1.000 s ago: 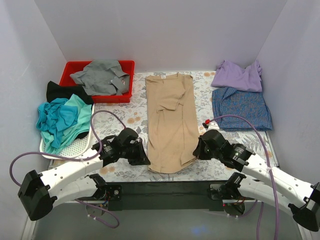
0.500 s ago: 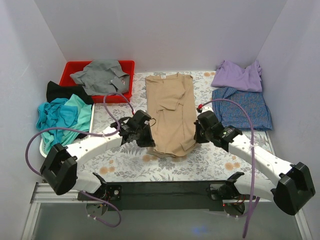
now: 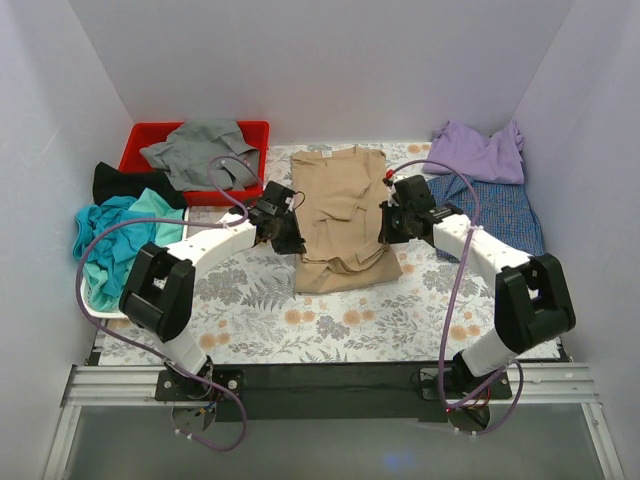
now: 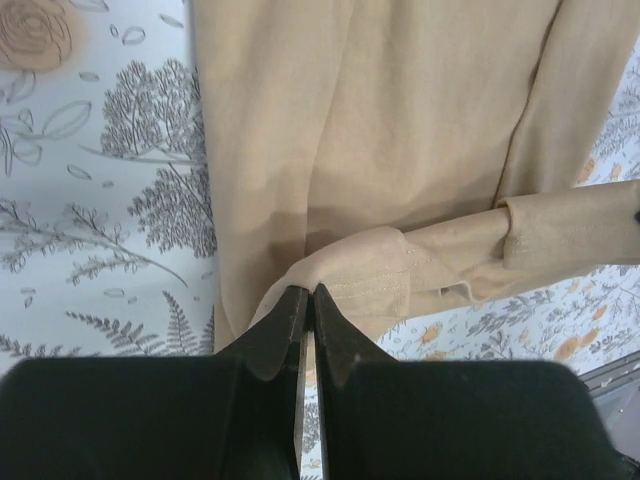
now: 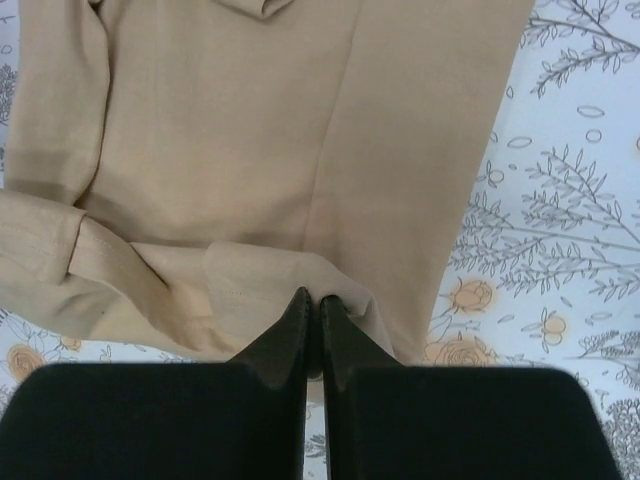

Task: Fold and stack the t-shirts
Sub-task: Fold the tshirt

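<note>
The tan t-shirt (image 3: pixel 338 200) is laid lengthwise at the middle of the flowered surface (image 3: pixel 300 325), with its near hem lifted and doubled back over its own lower half. The hem's left corner is pinched between the left fingers (image 4: pixel 283 325) and its right corner between the right fingers (image 5: pixel 290 330), both pairs being clenched on the cloth. A lavender t-shirt (image 3: pixel 475 150) and a blue-checked t-shirt (image 3: pixel 505 212) are seen at the surface's far right.
</note>
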